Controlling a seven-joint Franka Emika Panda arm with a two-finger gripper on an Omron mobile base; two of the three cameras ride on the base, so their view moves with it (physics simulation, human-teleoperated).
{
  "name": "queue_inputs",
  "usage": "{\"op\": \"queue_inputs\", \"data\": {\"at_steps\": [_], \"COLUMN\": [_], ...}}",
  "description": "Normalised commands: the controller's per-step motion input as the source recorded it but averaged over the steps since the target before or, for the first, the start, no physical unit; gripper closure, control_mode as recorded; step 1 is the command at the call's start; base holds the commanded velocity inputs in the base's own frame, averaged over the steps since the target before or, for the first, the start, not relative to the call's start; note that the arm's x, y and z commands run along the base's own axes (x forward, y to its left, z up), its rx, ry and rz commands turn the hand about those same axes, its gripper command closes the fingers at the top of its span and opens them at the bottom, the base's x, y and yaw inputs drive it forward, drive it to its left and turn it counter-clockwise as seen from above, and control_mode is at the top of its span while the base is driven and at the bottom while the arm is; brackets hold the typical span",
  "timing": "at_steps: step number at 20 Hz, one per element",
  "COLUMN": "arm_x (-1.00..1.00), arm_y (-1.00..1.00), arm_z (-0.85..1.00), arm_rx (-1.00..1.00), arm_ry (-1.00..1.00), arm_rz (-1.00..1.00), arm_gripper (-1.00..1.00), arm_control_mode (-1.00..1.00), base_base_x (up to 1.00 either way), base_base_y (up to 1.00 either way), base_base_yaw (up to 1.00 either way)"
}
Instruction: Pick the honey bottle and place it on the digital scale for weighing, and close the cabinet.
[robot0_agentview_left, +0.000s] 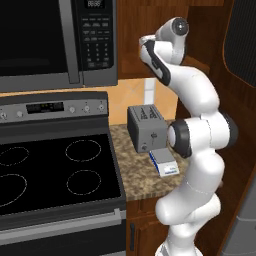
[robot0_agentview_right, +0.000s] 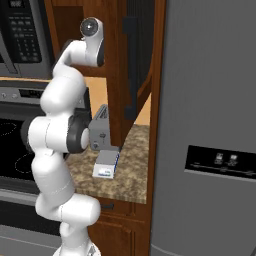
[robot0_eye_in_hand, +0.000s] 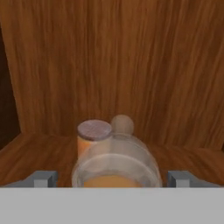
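Note:
The honey bottle (robot0_eye_in_hand: 114, 162), tan and ribbed with amber contents and a lighter cap, stands on the cabinet shelf (robot0_eye_in_hand: 35, 148) close in front of the hand. My gripper (robot0_eye_in_hand: 112, 178) is open, one fingertip (robot0_eye_in_hand: 43, 178) on each side of the bottle with a gap to it. A smaller orange jar (robot0_eye_in_hand: 92, 136) stands just behind the bottle on the left. The cabinet door (robot0_agentview_left: 242, 37) is swung open at the upper right, and my arm reaches past it into the cabinet. The digital scale (robot0_agentview_left: 164, 162) (robot0_agentview_right: 106, 166), white with a grey top and blue sides, lies on the counter below.
A grey toaster (robot0_agentview_left: 145, 127) (robot0_agentview_right: 100, 131) stands right behind the scale on the speckled counter (robot0_agentview_left: 135, 175). A black microwave (robot0_agentview_left: 55, 40) hangs over the stove (robot0_agentview_left: 50, 170) to the left. A grey fridge (robot0_agentview_right: 210, 125) closes off the right side.

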Motion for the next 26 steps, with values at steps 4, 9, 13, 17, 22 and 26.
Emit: {"op": "queue_inputs", "data": {"at_steps": [4, 9, 13, 17, 22, 26], "arm_x": [0.27, -0.02, -0.54, -0.73, -0.99, -1.0], "arm_y": [0.0, 0.0, 0.02, 0.01, 0.08, 0.17], "arm_z": [-0.12, -0.08, 0.0, 0.0, 0.0, -0.04], "arm_rx": [0.0, 0.0, 0.0, 0.0, 0.0, 0.0], "arm_ry": [0.08, 0.05, -0.1, -0.19, -0.08, 0.17], "arm_rz": [0.0, 0.0, 0.0, 0.0, 0.0, 0.0], "arm_gripper": [1.0, 1.0, 1.0, 1.0, 1.0, 1.0], "arm_control_mode": [-1.0, -1.0, -1.0, -1.0, -1.0, -1.0], "base_base_x": [0.0, 0.0, 0.0, 0.0, 0.0, 0.0], "base_base_y": [0.0, 0.0, 0.0, 0.0, 0.0, 0.0], "base_base_yaw": [0.0, 0.0, 0.0, 0.0, 0.0, 0.0]}}
